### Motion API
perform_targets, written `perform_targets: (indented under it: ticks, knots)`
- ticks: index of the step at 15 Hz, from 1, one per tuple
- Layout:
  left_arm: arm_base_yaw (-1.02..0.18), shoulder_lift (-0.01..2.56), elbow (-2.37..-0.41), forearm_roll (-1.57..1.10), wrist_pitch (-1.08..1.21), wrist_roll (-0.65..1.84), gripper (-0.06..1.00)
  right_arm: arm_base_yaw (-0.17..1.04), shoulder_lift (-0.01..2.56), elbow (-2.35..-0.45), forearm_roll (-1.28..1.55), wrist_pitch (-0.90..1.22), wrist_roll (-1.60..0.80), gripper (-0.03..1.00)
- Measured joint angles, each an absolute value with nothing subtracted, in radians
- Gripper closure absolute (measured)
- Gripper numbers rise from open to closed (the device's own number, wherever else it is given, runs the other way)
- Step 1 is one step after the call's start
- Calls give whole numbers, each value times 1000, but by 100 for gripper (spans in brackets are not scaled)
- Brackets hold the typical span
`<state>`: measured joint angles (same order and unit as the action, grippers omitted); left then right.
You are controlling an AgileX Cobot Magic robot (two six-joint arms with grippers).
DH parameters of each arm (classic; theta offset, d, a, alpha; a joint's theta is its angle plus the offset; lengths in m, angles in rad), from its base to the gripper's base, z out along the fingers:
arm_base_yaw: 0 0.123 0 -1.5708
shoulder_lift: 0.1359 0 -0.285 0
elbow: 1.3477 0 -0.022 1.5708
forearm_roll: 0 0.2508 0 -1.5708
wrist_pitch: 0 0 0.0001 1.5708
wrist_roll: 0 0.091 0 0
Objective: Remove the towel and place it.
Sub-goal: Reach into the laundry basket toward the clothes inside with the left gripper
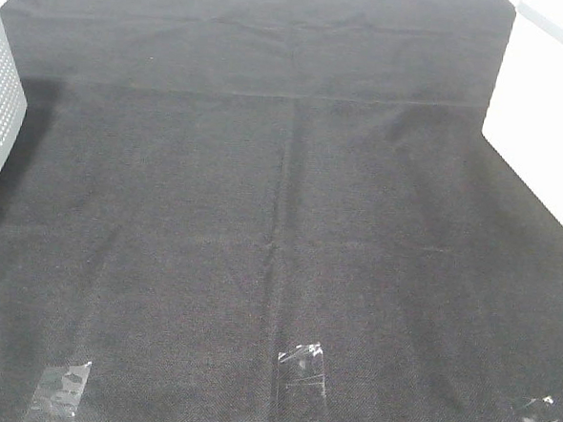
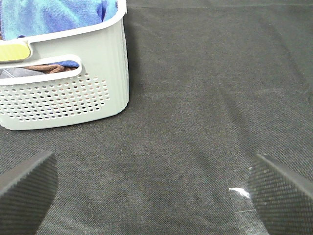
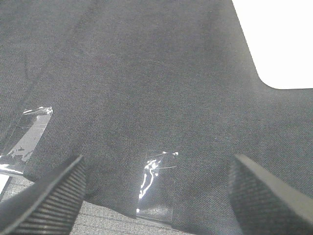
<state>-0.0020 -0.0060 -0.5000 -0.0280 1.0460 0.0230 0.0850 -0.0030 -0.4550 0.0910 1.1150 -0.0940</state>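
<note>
Blue microfibre towel (image 2: 54, 14) lay bunched inside a pale grey perforated basket (image 2: 73, 98), filling its top. A brown cloth bit (image 2: 46, 68) showed through the handle slot below it. Basket stood at the worktop's left edge, on the black table cloth (image 1: 281, 221). Left gripper (image 2: 156, 196) hung near the basket, not touching, fingers spread wide and holding nothing. Right gripper (image 3: 156, 196) likewise spread wide and empty, over clear tape strips (image 3: 155, 186) at the cloth's edge.
</note>
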Motion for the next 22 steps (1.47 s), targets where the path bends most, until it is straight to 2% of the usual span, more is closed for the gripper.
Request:
perform_targets:
  ticks: [22]
  knots:
    - [-2, -6, -500, -28, 1046, 23, -5, 85, -3, -455, 91, 1115, -94, 21]
